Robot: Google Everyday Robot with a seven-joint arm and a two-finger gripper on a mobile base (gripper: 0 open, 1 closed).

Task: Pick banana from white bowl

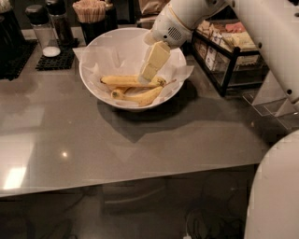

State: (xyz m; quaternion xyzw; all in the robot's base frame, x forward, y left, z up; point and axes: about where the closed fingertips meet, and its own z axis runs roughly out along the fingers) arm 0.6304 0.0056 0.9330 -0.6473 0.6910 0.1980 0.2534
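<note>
One pincer (148,72): cream-coloured, at the end of a white robot arm (261,28) that reaches in from the far right corner of the surface. It points steeply down into the bowl, with its tip at or just above the right part of the long banana. Whether it is open, closed or gripping cannot be told.
Long banana (122,81): yellow and nearly straight, with dark ends. It lies left to right on the paper in the bottom of the bowl.
Curved banana (140,98): shorter and yellow, just beside the long one on its near side. The two seem to touch.
White bowl (82,77): large, round and deep. It stands close to the far edge of the surface, about midway along it.
Paper lining (100,51): a crinkled white sheet inside the bowl, with corners sticking out over the rim at left and right.
Surface (140,154): grey and glossy, with light patches reflected near the left edge.
Far left corner: a clear shaker with a black cap (41,25) and a dark grinder (58,18) stand on a black mat (58,59).
Stick holder (91,13): a dark cup full of pale wooden sticks, at the far edge just behind the bowl.
Black wire rack (229,51): at the far right corner, holding small packets.
White robot body (275,196): at the near right corner, in front of the surface.
</note>
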